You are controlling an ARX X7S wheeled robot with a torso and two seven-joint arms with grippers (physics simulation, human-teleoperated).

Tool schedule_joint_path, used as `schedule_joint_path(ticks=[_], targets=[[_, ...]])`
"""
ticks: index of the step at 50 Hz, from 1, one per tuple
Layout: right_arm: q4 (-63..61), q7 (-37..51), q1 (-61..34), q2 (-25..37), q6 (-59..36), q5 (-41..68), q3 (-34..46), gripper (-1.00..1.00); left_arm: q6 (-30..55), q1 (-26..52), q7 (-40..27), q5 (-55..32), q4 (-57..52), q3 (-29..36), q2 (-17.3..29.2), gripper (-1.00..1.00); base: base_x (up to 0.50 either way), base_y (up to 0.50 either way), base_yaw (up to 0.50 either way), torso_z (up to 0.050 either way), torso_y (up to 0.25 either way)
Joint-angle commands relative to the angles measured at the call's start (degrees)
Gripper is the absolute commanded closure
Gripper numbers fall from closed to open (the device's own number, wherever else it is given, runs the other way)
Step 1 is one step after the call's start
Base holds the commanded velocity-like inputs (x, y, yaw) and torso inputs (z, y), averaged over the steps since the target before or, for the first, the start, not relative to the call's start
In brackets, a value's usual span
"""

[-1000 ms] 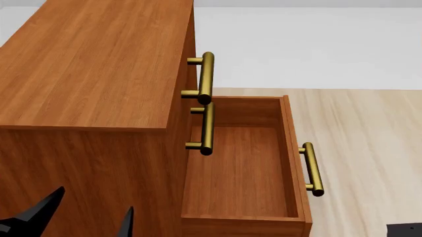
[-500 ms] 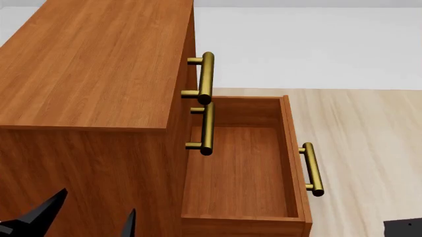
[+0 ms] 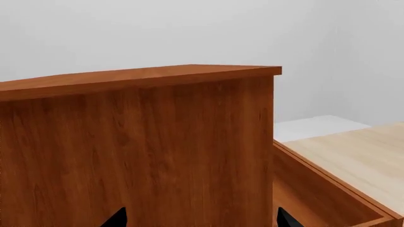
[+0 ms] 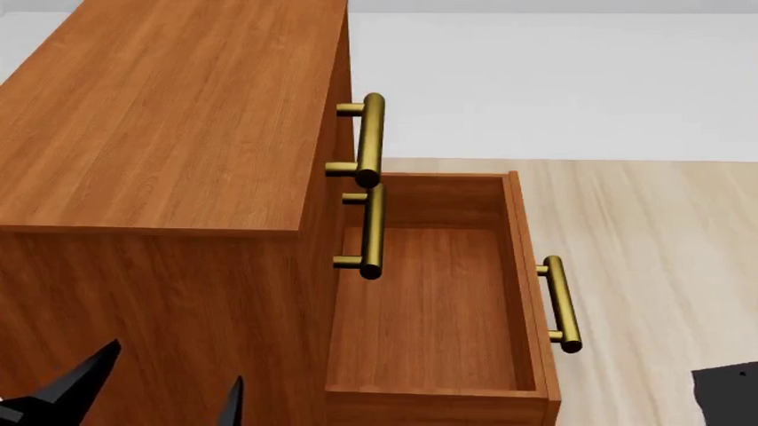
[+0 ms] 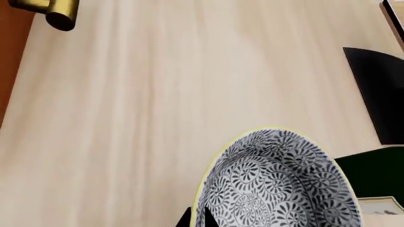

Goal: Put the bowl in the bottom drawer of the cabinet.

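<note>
The bowl point(image 5: 284, 184), white with a dense blue-grey pattern, shows only in the right wrist view, hanging over the pale wood floor. My right gripper point(image 5: 197, 218) is shut on its rim, one finger inside and one outside. The cabinet point(image 4: 166, 115) fills the left of the head view. Its bottom drawer point(image 4: 427, 302) is pulled out and empty, with its brass handle point(image 4: 560, 304) on the front. My left gripper point(image 4: 160, 395) hangs open beside the cabinet's side wall point(image 3: 139, 151), its fingertips point(image 3: 117, 220) spread wide and holding nothing.
Both upper drawers are shut, with their brass handles point(image 4: 369, 138) overhanging the open drawer. Beside the bowl stand a black block point(image 5: 379, 90) and a dark green object point(image 5: 372, 175). A black shape point(image 4: 725, 390) shows at the head view's lower right. Pale floor point(image 4: 663, 231) lies right of the drawer.
The black shape at the head view's lower right has risen a little further into view. The left fingertips have shifted slightly. The drawer has not moved.
</note>
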State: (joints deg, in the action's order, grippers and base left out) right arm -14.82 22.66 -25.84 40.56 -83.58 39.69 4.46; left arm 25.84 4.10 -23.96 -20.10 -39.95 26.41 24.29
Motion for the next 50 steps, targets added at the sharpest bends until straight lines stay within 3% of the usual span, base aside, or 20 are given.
schedule_joint_path(ticks=[1,36,50], targets=[[-2.3,0.2,-3.8,1.8,-3.5,0.5,2.2,1.00,-0.1,0.1,-0.1,-0.3,0.0,-0.1,0.1,-1.00,0.00,0.00,0.00,0.000,0.000],[0.4,1.8,-19.6,5.2,-5.8,9.9,15.5,1.00,-0.3,0.2,-0.6,-0.7,0.3,0.2,0.3,-1.00,0.00,0.00,0.00,0.000,0.000],[1.2,3.4,-20.4,6.0,-4.4,12.7,16.9,1.00,-0.4,0.2,-0.8,-0.7,0.4,0.4,0.5,-1.00,0.00,0.00,0.00,0.000,0.001]])
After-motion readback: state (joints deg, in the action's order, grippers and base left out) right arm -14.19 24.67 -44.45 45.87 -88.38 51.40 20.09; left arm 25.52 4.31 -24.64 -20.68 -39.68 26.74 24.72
